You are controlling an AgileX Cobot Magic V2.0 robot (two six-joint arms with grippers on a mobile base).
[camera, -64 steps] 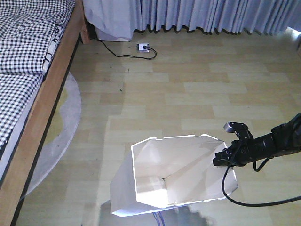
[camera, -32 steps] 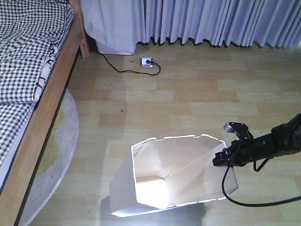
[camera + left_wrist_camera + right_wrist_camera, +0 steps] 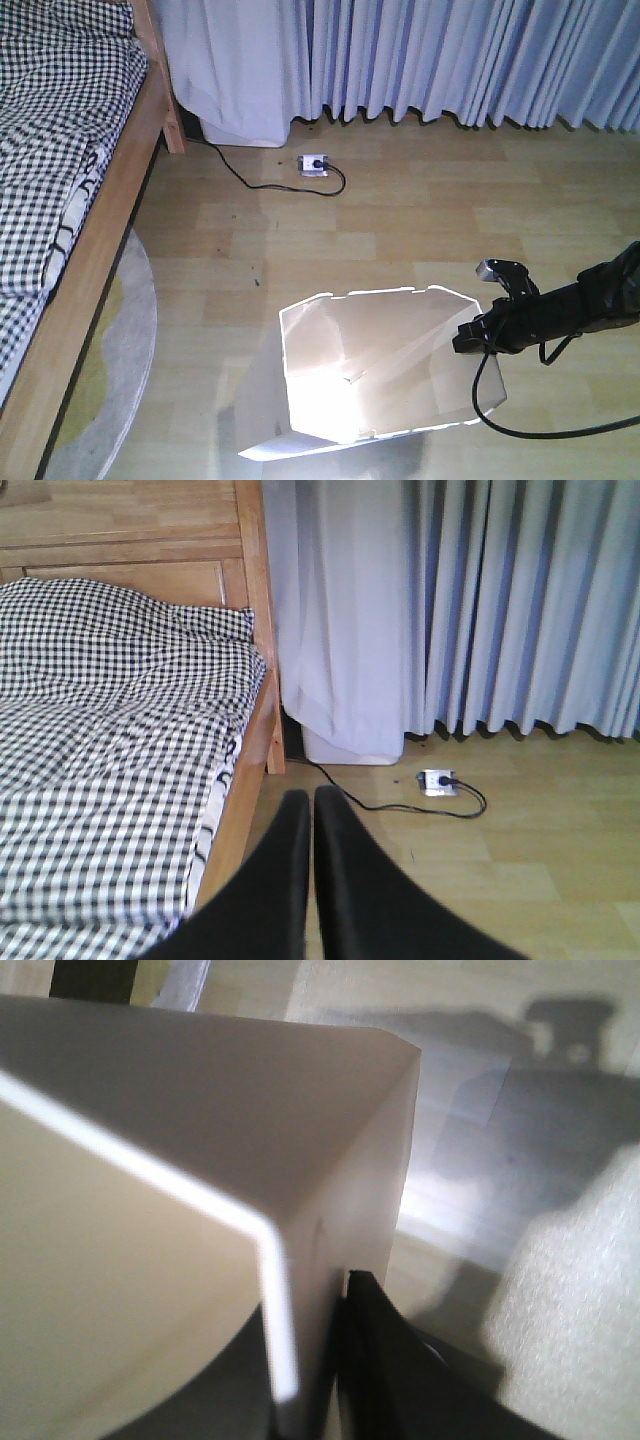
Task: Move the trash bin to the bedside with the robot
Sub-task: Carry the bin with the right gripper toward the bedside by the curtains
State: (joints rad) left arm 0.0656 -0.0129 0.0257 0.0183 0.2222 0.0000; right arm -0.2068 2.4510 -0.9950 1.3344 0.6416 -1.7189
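White plastic, thin and faceted, filled the foreground: the trash bin [image 3: 370, 370] hung above the wooden floor [image 3: 420, 230] close in front of the robot, well apart from the bed [image 3: 70, 200]. The right gripper [image 3: 468, 336] was clamped on the bin's right rim, and the wrist view showed the wall pinched between its fingers. The left gripper [image 3: 311, 870] hung free, its jaws pressed together on nothing. I judged the carrying step to be in hand: the bin was gripped but not yet at the bedside. The next move called for driving left and forward, towards the grey rug [image 3: 120, 380] beside the bed frame, with a firm pinch, since the thin wall could flex or slip. Farther off lay a power strip [image 3: 312, 162] below the curtain [image 3: 450, 60].
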